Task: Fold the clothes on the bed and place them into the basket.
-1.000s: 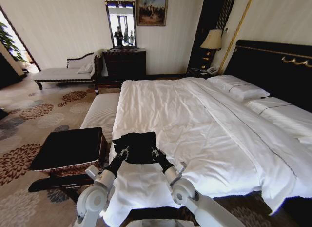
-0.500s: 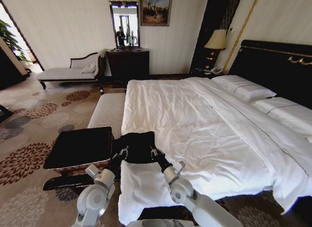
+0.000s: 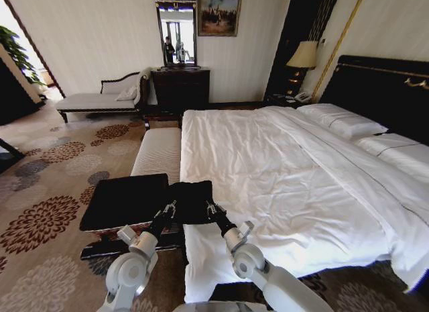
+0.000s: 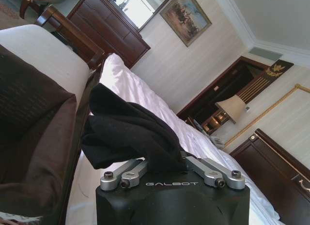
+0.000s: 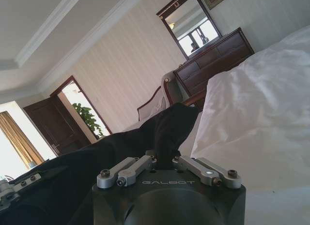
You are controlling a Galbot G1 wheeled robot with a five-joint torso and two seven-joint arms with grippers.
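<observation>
Transfer step: folded black shirt (image 3: 191, 201) held up between both pincers, sitting over the near corner of the bed (image 3: 281, 178) right by the basket (image 3: 124, 201), part of it overlapping the basket's rim in the head view. Left pincer (image 3: 169, 210) clamped on the shirt's near left edge, right pincer (image 3: 211, 209) clamped on the near right edge; both wrist views show cloth bunched between closed jaws.

To do it well, judging from this: keep both pincers level and the same gap apart so the fold doesn't sag or open, carry sideways until the whole bundle is over the black lining, lower before letting go, release both sides together. Risk: trailing cloth catching the wicker rim or draping outside.

Pose: both arms reach forward from the shoulders, roughly parallel, slightly converging, wrists near each other, forearms low over the bed's foot.
</observation>
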